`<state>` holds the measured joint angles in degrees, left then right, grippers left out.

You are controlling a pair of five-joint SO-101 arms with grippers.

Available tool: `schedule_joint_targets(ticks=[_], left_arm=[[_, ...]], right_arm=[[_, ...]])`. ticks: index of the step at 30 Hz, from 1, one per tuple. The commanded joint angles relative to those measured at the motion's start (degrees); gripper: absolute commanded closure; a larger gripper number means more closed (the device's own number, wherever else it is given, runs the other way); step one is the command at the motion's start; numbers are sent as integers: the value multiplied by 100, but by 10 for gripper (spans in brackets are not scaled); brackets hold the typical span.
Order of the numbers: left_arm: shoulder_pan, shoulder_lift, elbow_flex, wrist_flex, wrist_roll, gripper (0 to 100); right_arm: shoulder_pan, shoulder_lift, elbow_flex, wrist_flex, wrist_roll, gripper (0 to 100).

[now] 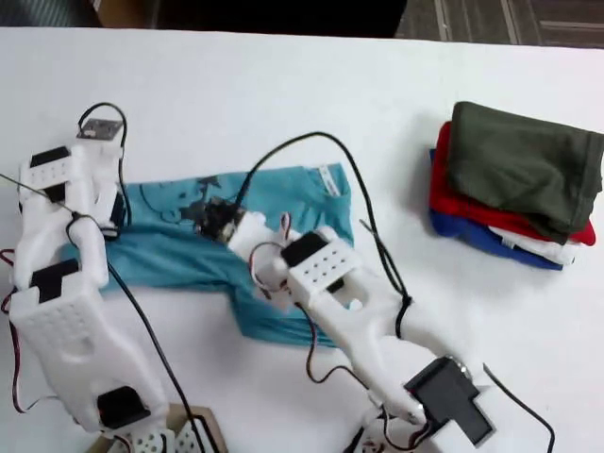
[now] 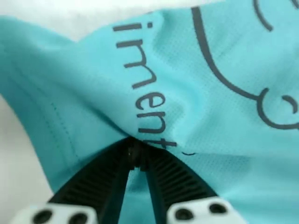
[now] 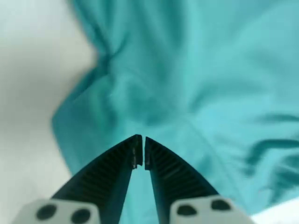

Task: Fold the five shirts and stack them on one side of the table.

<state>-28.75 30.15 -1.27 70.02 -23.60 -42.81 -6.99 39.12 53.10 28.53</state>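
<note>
A teal shirt (image 1: 293, 203) with a dark print lies spread and rumpled on the white table (image 1: 283, 85), left of centre. My left gripper (image 1: 115, 215) sits at the shirt's left edge. In the left wrist view it (image 2: 135, 154) is shut on a puckered fold of the teal shirt (image 2: 210, 116) beside the printed letters. My right gripper (image 1: 217, 223) is over the near part of the shirt, right of the print. In the right wrist view it (image 3: 139, 151) is shut just above the teal shirt (image 3: 210, 70), and I cannot tell if any cloth is pinched.
A stack of folded shirts sits at the right side of the table: olive green (image 1: 524, 165) on top, then red (image 1: 453, 203), white (image 1: 543, 247) and blue (image 1: 472, 236). Black cables trail from both arms across the shirt. Bare table lies behind and between shirt and stack.
</note>
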Motion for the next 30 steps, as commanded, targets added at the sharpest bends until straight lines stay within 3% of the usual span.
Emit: schedule_joint_targets(ticks=[1,5,15,22,30], left_arm=[[-53,9,4,-185,35,966],[-53,9,4,-185,44,966],[-53,18,4,-185,44,966],[-53,18,4,-185,44,966],[-53,18,4,-185,44,966]], right_arm=[[-462,-66,132,-40,35,978],[-866,-75,457,-31,35,978],[-884,-1174,589,708,0,972],[-910,-1200,1002,910,316,735],[-910,-945,1125,664,343,751]])
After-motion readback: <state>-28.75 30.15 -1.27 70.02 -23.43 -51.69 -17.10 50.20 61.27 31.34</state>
